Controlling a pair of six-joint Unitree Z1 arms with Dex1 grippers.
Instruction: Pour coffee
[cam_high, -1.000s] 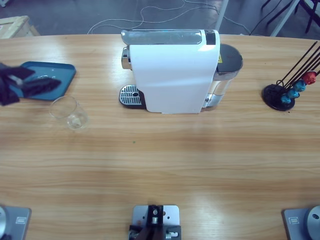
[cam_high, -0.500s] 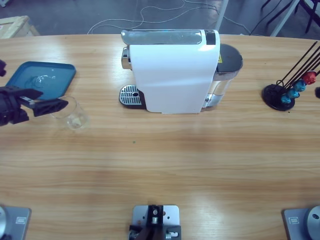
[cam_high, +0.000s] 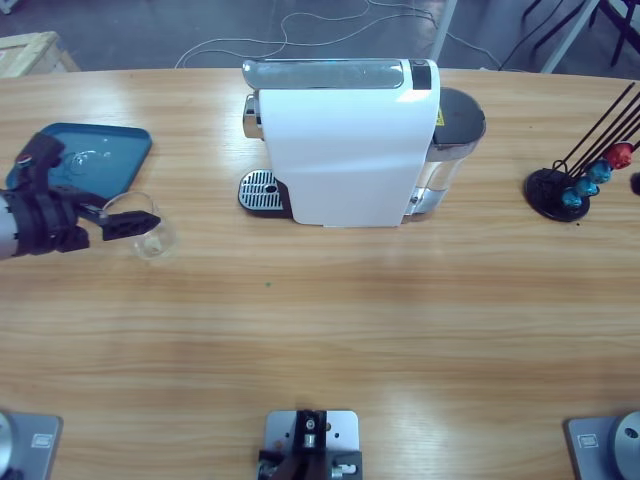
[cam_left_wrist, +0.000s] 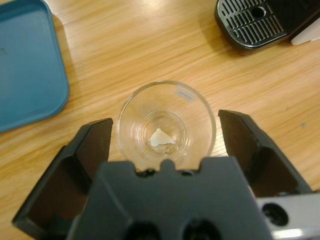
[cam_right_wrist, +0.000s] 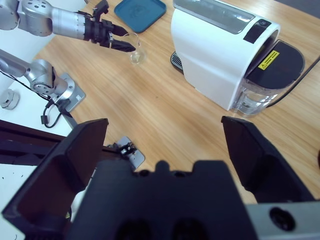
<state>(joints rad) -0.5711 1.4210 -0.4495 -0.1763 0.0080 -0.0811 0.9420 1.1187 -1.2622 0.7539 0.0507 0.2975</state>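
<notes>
Across the long wooden surface (cam_high: 330, 310) the biggest thing is the white coffee machine (cam_high: 345, 140), standing at the far middle with its drip grate (cam_high: 260, 190) on its left side and a clear tank on its right. Far to the left lies a teal tray (cam_high: 105, 152), and at the right edge stands a black capsule rack (cam_high: 565, 190) hung with small red and blue capsules. Smaller than these, the left arm comes in from the left edge, and its left pincer (cam_left_wrist: 165, 145) has swung down off the tray in the last second to arrive at the clear glass (cam_high: 145, 228); the wrist view shows the jaws spread wide, one on each side of the glass with gaps showing, so it is released and not gripping yet. The right pincer (cam_right_wrist: 165, 145) hangs high over the surface, jaws apart and holding nothing. No coffee is to be seen: the glass holds only a small pale speck at its bottom, and nothing dark sits under the spout. The shift means the approach is done and the grasp seems next; closing on the glass and carrying it right to the drip grate would likely follow.
</notes>
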